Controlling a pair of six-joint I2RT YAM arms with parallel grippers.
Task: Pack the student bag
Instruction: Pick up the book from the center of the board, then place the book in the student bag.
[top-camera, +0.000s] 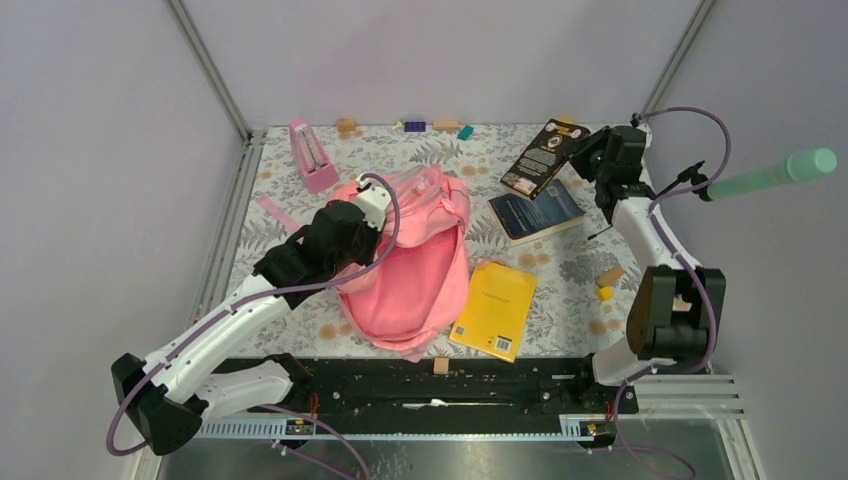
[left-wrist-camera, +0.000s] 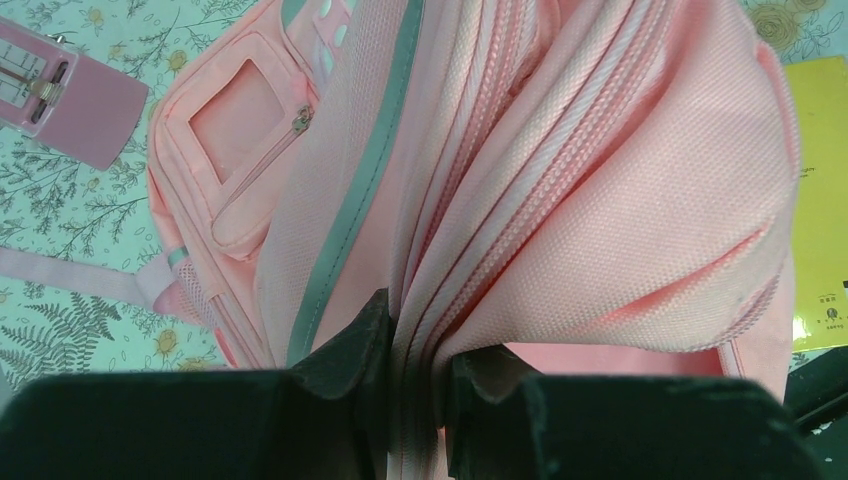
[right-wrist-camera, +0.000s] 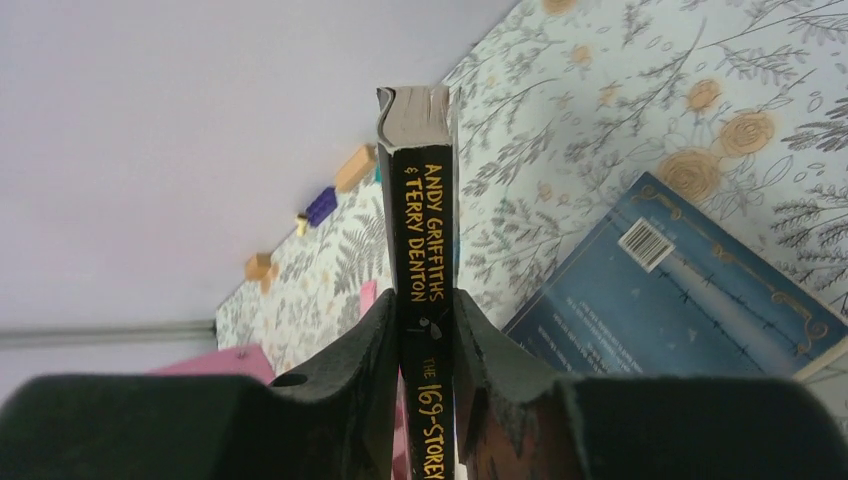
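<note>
Pinched a fold of the student bag (left-wrist-camera: 600, 200) beside its zip with the left hand (left-wrist-camera: 415, 340), clenched on the fabric. Probably did so to raise the rim and hold the mouth up for loading. Found the bag slumped on the floral tabletop (top-camera: 570, 265), left of centre, with a pink metronome-shaped object (top-camera: 312, 155) just beyond it toward the far-left corner.

Clamped the black paperback (right-wrist-camera: 425, 190) across its thickness in the right hand (right-wrist-camera: 425, 320), spine toward the wrist camera. Held it tilted, clear of the tabletop at the far right and well apart from the bag. Chose that edge-on grip most likely for sliding the book into the opening.

Saw the blue book (top-camera: 537, 212) flat beneath the raised paperback and the yellow book (top-camera: 493, 308) flat just beside the bag's right edge. Judged both to be waiting within reach for later loading.

Could see the bag's mouth open wide from the top view. Judged the main risk to be snagging a book corner on the zip edge or on the sagging fabric.
</note>
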